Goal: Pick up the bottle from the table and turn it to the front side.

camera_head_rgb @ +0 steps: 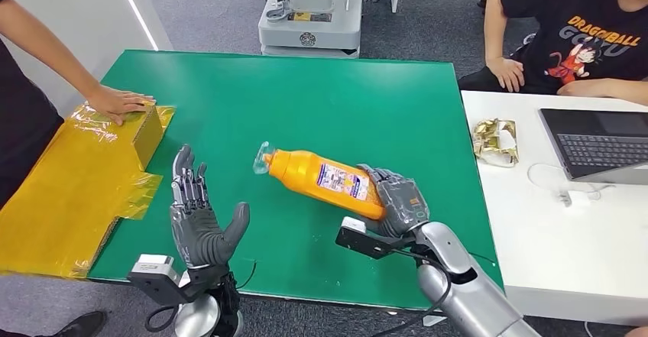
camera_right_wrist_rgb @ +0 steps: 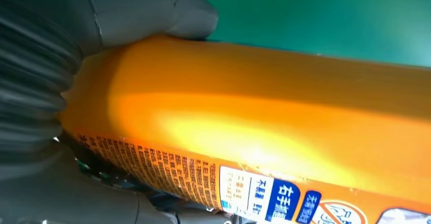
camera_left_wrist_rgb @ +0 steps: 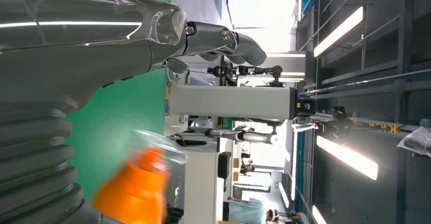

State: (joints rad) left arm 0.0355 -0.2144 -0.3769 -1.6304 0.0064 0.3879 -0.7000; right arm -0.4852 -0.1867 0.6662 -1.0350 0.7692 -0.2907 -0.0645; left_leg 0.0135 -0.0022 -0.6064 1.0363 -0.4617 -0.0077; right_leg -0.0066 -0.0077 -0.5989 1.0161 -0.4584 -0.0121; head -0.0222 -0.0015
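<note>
Axis: bottle lies near level on its long axis over the green table; clear cap toward the far left, base toward the near right
Position: bottle above the middle of the table, between the two hands; held clear of the surface
Right hand: grips the bottle's base end, fingers wrapped over it; thumb pressed on the orange side in the right wrist view
Left hand: holds nothing; palm up, fingers spread and apart from the bottle, just left of its cap
Look: orange body; clear cap; white and blue printed label facing up
Surroundings: yellow-wrapped box at the table's left edge, a person's hand resting on it; laptop on the white table to the right
</note>
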